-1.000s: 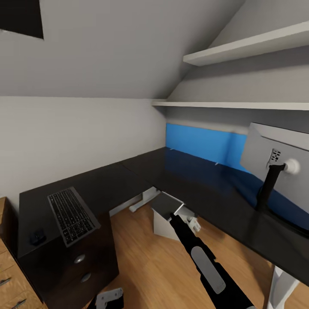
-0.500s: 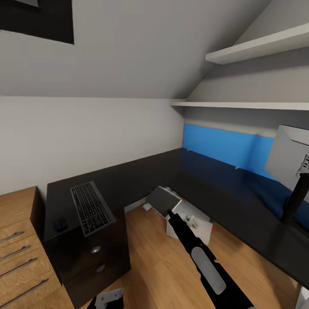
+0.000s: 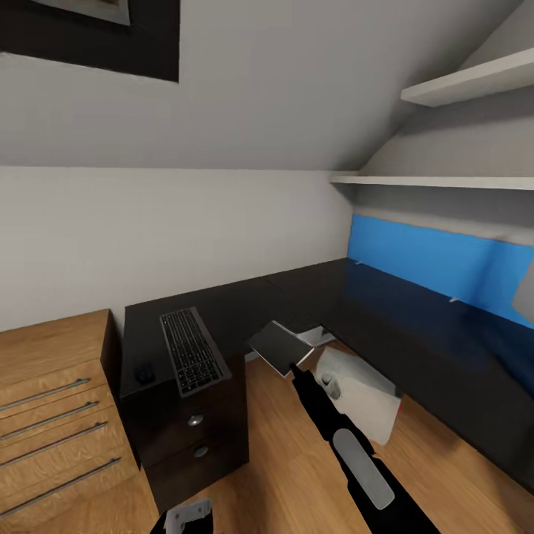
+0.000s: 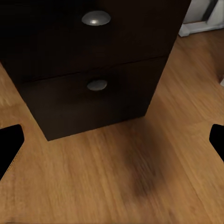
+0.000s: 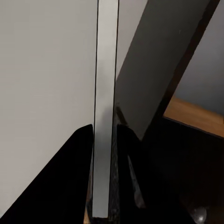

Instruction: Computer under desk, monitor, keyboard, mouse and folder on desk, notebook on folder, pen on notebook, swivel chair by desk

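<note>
Head view: the notebook (image 3: 280, 347), a thin dark-faced slab, is up in the air over the floor, clamped at its near edge by the right gripper (image 3: 298, 368). In the right wrist view the notebook (image 5: 105, 70) shows edge-on as a pale strip, with the right gripper (image 5: 103, 186) closed narrowly on it, one black finger (image 5: 79, 177) pressed to each face.

Just beyond it is the desk (image 3: 415, 326), whose glossy black top runs round the corner of the room with a blue panel (image 3: 437, 267) along the back. The keyboard (image 3: 191, 351) lies on the desk's near left end, and the mouse (image 3: 144, 373) sits just beside it on the side away from the notebook. The computer (image 3: 367, 397), a white box, is on the wood floor (image 3: 274, 475) near the desk's front edge, partly behind the right arm, and it looks tilted.

Under the keyboard end stands a black drawer unit (image 3: 189, 437) with round knobs, and a wooden chest (image 3: 52, 400) stands beside it. Two shelves (image 3: 437, 180) hang on the wall above the desk.

The left gripper (image 3: 185, 517) is low over the floor. In the left wrist view the left gripper (image 4: 112, 144) is spread wide, and its fingertips (image 4: 8, 149) sit at the picture's edges, facing the drawer unit (image 4: 93, 60).
</note>
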You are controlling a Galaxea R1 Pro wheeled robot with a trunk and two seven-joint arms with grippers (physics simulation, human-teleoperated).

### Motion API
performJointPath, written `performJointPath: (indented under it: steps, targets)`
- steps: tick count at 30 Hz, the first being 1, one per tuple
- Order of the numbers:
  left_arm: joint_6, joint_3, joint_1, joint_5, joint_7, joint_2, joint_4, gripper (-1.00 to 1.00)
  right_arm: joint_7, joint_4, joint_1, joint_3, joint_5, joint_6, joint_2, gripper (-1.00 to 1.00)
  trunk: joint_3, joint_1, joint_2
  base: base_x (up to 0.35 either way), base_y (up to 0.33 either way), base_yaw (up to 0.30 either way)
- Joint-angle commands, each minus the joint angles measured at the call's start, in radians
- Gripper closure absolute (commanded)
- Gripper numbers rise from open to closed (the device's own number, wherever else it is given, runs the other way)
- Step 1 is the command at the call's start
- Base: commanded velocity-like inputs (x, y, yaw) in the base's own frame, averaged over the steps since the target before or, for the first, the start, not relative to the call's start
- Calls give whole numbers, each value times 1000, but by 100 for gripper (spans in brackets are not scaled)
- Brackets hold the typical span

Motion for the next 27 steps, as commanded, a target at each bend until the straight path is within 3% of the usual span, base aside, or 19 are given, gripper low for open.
performJointPath:
  steps: [1, 7, 9, 13, 27]
  targets:
    - [-6, -3, 0, 11, 4, 0, 0, -100, 7, 1, -1, 1, -15, 0, 0, 100, -1, 0, 0, 0, 0, 271]
    - [-6, -3, 0, 10, 3, 0, -1, -100, 7, 27, 0, -1, -26, 2, 3, 100, -1, 0, 0, 12, 1, 241]
    - [-6, -3, 0, 8, 3, 0, -2, -100, 7, 37, 0, -4, -70, 1, 1, 100, -1, 0, 0, 220, 85, 142]
    - [-6, -3, 0, 8, 2, 0, -2, -100, 7, 41, 0, -4, -109, 1, -12, 100, -1, 0, 0, 273, 98, 56]
    - [-6, -3, 0, 7, 0, 0, -2, -100, 6, 43, 0, -5, -114, -4, -32, 100, -1, 0, 0, 217, 13, 4]
